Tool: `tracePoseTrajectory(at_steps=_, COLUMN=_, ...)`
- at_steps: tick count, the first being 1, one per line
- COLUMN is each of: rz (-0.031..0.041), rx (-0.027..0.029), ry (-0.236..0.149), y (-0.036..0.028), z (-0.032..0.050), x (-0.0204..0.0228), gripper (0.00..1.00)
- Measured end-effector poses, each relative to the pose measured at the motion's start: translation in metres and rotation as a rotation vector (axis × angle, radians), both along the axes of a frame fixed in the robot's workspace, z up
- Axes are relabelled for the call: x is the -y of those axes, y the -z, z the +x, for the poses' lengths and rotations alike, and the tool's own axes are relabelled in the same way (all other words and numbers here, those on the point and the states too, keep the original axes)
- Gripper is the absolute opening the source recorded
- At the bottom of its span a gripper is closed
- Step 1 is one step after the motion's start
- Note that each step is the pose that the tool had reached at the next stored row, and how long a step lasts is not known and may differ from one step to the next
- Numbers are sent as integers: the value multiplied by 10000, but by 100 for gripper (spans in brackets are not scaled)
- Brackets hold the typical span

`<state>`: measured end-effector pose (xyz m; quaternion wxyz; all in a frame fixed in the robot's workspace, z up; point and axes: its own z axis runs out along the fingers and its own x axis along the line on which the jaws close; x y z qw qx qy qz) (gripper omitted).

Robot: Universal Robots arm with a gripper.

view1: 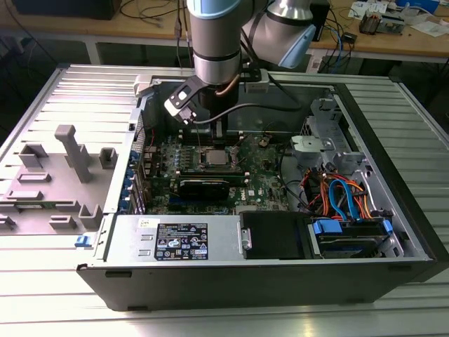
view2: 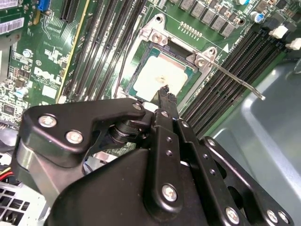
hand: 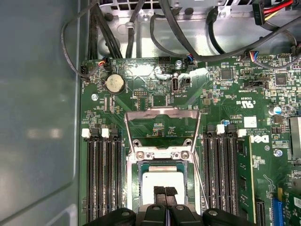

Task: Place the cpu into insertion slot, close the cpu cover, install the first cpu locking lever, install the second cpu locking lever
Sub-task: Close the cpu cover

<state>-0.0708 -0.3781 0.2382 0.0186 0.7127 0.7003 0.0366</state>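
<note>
Nearest me in the exterior view is the front wall of the open computer case (view1: 245, 284), then its grey power box (view1: 224, 239). Past that, mid-board, the chip (view1: 216, 157) lies flat in the socket (hand: 162, 154). The gripper (hand: 165, 190) hovers right over it, fingers pinched together on nothing (touching or not, I cannot tell). Toward three o'clock from the socket, the cover (hand: 160, 112) is flipped open. A grey tray (view1: 49, 182) sits at the case's nine o'clock.

The arm (view1: 216, 42) stood nearly upright, its wrist (view1: 215, 74) directly above the hand (hand: 165, 191), which pointed straight down. The hand's two black fingers (view2: 165, 101) were pressed together, tips touching side by side, with linkage bars (view2: 207, 165) spread behind them.
</note>
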Motion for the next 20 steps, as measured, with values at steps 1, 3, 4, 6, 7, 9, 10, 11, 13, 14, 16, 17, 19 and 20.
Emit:
tracePoseTrajectory(at_steps=1, rz=-1, rx=0, ry=0, y=-10, z=0, x=0, gripper=11)
tracePoseTrajectory(at_steps=3, rz=0, rx=0, ry=0, y=-28, z=0, x=0, gripper=11)
tracePoseTrajectory(at_steps=4, rz=1, rx=0, ry=-1, y=-28, z=1, x=-1, gripper=11)
tracePoseTrajectory(at_steps=6, rz=-1, rx=-1, ry=0, y=-29, z=38, x=-1, gripper=11)
tracePoseTrajectory(at_steps=7, rz=0, rx=-1, ry=1, y=-28, z=62, x=-2, gripper=11)
tracePoseTrajectory(at_steps=9, rz=-1, rx=-1, ry=1, y=-29, z=84, x=-1, gripper=11)
tracePoseTrajectory(at_steps=10, rz=-1, rx=-1, ry=1, y=-29, z=85, x=-1, gripper=11)
tracePoseTrajectory(at_steps=11, rz=-1, rx=-1, ry=1, y=-28, z=85, x=-1, gripper=11)
tracePoseTrajectory(at_steps=13, rz=0, rx=-1, ry=0, y=-28, z=86, x=-1, gripper=11)
tracePoseTrajectory(at_steps=14, rz=-8, rx=-24, ry=-1, y=-27, z=88, x=-2, gripper=11)
tracePoseTrajectory(at_steps=16, rz=-46, rx=-412, ry=-1, y=-29, z=90, x=-2, gripper=11)
tracePoseTrajectory(at_steps=17, rz=-47, rx=-571, ry=-1, y=-28, z=91, x=-2, gripper=11)
tracePoseTrajectory(at_steps=19, rz=-49, rx=-598, ry=0, y=-29, z=90, x=-1, gripper=11)
tracePoseTrajectory(at_steps=20, rz=-49, rx=-599, ry=0, y=-29, z=90, x=-1, gripper=11)
